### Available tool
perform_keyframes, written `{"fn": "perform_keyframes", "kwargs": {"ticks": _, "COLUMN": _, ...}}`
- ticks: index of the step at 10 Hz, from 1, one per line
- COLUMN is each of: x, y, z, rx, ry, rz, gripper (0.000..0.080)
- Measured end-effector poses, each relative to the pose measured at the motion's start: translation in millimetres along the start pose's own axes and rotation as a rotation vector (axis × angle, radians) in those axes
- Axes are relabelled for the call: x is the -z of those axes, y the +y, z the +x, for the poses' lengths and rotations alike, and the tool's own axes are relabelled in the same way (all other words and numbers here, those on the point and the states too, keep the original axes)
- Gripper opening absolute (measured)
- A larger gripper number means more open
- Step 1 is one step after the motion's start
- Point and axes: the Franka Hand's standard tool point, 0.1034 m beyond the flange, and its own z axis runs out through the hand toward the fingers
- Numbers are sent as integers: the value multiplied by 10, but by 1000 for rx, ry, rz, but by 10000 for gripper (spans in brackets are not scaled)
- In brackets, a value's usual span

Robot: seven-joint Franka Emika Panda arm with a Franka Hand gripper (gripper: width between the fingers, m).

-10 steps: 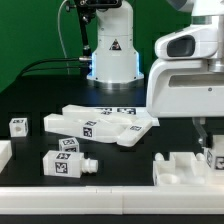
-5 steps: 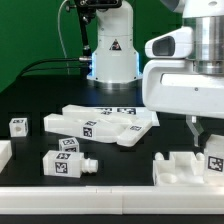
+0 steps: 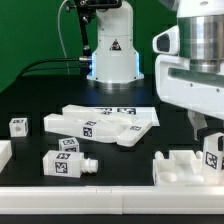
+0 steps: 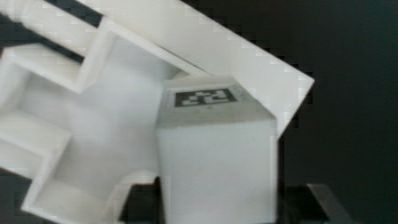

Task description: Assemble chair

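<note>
- We note a glossy white, rounded base column [image 3: 112,35] at the far centre of the scene.
- A black triangular warning sticker [image 3: 113,45] sits on its front.
- A blue light [image 3: 97,76] glows low around its foot.
- Black cables [image 3: 45,68] reach it from the exterior view's left.
- Near us, on the exterior view's right, we log a large glossy white housing [image 3: 195,90] crossed by a dark seam [image 3: 185,66].
- Dark fingers [image 3: 197,124] show beneath it.

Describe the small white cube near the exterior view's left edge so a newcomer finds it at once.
On the black table before the glossy white robot base, look toward the exterior view's left edge. The small white tagged cube stands there apart, far smaller and more compact than the flat white slabs nearby.
</note>
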Motion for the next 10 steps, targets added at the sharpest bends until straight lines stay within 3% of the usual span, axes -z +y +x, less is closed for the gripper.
{"fn": "perform_keyframes", "kwargs": {"ticks": 7, "x": 1, "y": 56, "z": 28, "rx": -686, "ry": 5, "rz": 47, "gripper": 281}}
{"fn": "perform_keyframes", "kwargs": {"ticks": 10, "x": 10, "y": 67, "z": 28, "rx": -704, "ry": 22, "rz": 47, "gripper": 285}}
